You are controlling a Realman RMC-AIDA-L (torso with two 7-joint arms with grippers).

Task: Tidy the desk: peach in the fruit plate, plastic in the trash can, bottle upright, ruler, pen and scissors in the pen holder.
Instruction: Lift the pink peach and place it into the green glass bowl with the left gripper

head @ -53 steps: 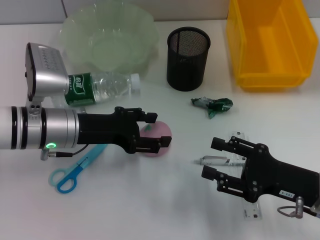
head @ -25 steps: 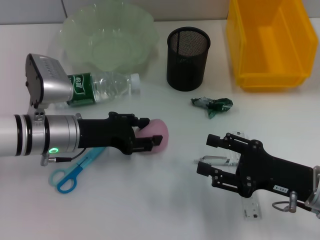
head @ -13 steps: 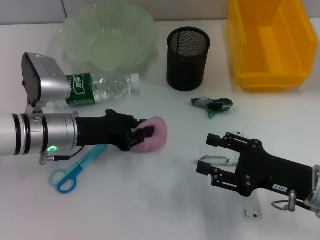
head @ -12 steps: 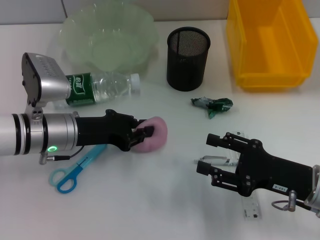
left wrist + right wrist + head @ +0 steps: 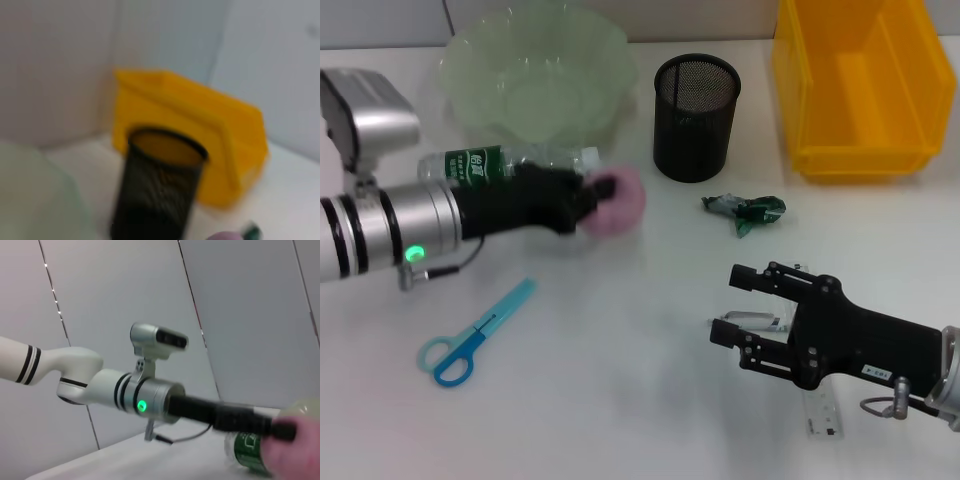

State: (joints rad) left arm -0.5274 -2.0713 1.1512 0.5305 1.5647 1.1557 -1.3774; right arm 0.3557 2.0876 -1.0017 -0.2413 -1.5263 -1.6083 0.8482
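Observation:
My left gripper [image 5: 596, 193] is shut on the pink peach [image 5: 618, 198], held above the table beside the cap end of the lying bottle [image 5: 480, 166]. The pale green fruit plate [image 5: 470, 62] stands just behind it. The right wrist view shows the peach [image 5: 296, 441] and the bottle [image 5: 247, 450] from the side. Over the white pen [image 5: 760, 319] and the clear ruler [image 5: 820, 410], my right gripper [image 5: 730, 305] hovers open. Green plastic [image 5: 746, 211] lies in front of the black mesh pen holder [image 5: 696, 116]. Blue scissors [image 5: 470, 335] lie at the front left.
The yellow trash can [image 5: 860, 90] stands at the back right. In the left wrist view the pen holder [image 5: 160, 190] is ahead, with the trash can [image 5: 210, 140] behind it and the plate's rim [image 5: 35, 200] to one side.
My left gripper closed on the peach, lifted it off the table and carried it back toward the plate, uncovering the scissors. The right gripper barely shifted.

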